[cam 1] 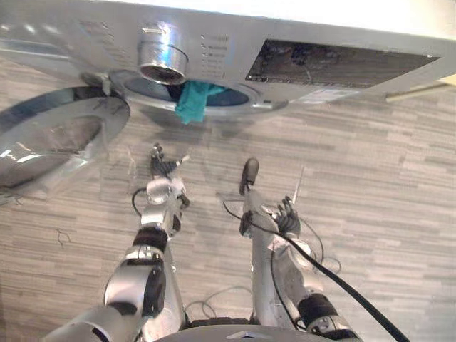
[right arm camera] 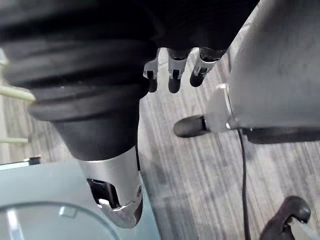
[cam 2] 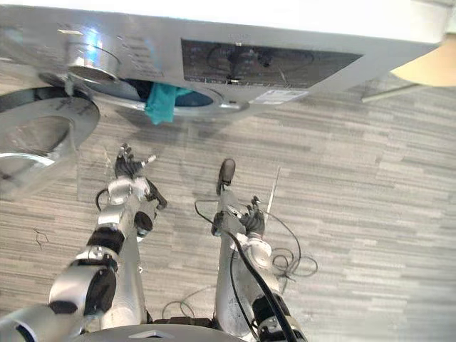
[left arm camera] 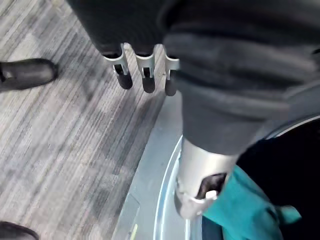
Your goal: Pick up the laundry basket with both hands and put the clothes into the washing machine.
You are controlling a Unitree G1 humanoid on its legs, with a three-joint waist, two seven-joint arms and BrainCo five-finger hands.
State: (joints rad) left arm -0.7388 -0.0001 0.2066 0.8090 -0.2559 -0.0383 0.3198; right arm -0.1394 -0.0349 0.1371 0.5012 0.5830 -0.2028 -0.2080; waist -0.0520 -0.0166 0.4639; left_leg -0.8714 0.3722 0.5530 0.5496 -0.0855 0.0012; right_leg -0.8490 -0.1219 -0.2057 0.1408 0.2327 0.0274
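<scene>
We're getting plenty of bright, even light from overhead here. The top of the washing machine (cam 1: 285,11) is blowing out to near white, and glare is bouncing off its chrome dial (cam 1: 162,53) and the open glass door (cam 1: 50,139). The machine is throwing a soft shadow onto the floor (cam 1: 370,157) under its front, and the drum opening (cam 1: 228,96) is looking dark.
</scene>
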